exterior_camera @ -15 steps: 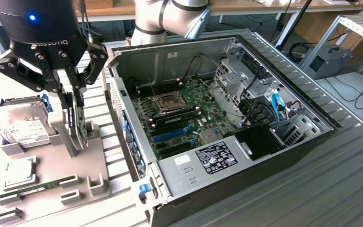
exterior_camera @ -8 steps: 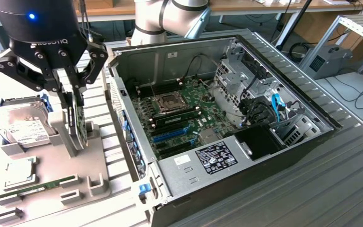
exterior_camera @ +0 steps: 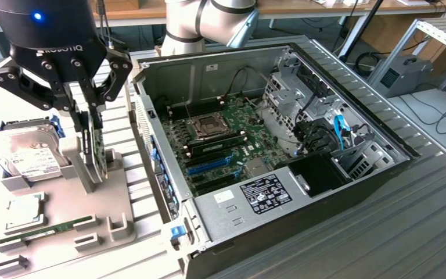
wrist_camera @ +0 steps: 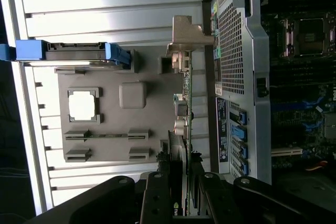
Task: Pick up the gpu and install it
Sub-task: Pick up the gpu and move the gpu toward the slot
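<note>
at the grey holder tray (exterior_camera: 118, 215) on the exterior view's left, my gripper (exterior_camera: 90, 119) stands over the gpu (exterior_camera: 97, 152). the card sits upright on its edge in a slot of the tray. my fingers straddle its upper edge, one on each face, and appear closed on it. in the wrist view the gpu (wrist_camera: 187, 108) shows edge-on, running straight out from between my fingers (wrist_camera: 157, 198).

position of other parts:
- hard drive (exterior_camera: 25, 154): in the same tray, beside the card, on the side away from the case.
- memory stick (exterior_camera: 49, 229): standing on its long edge near the tray's front.
- open computer case (exterior_camera: 362, 180): just beside the tray, motherboard (exterior_camera: 223, 139) exposed, blue expansion slots (exterior_camera: 207, 165) facing up.

hazards, as judged from this position:
- the hold is on a narrow strip of a thin board. an off-centre hold would let the card swing or slip once it leaves the slot.
- a pull that is not square to the slot could bind the card and drag the tray along.
- the case wall stands close to the card. a low transfer could strike the card's lower edge on the wall.
- any tilt kept in the grip would misalign the edge connector with the slot, and pressing down then could stress the board.
</note>
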`<action>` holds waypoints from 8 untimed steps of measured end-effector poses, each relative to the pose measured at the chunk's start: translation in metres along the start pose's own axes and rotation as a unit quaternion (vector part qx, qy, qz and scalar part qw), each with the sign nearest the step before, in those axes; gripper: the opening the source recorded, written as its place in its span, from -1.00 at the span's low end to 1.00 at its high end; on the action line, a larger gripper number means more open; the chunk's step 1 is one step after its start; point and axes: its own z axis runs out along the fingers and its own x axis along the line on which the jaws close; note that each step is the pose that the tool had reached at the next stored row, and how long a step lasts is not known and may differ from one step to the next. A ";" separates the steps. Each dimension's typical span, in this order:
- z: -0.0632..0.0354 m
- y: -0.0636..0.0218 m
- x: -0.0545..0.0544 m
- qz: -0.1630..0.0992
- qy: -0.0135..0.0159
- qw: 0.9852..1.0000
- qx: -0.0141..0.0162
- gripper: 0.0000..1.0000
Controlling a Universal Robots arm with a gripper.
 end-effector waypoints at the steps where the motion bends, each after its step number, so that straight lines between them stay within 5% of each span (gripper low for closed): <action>1: -0.0001 0.0000 0.000 0.000 0.000 1.000 0.000 -0.48; 8: -0.0015 -0.0001 0.000 0.000 0.000 1.000 0.000 -0.48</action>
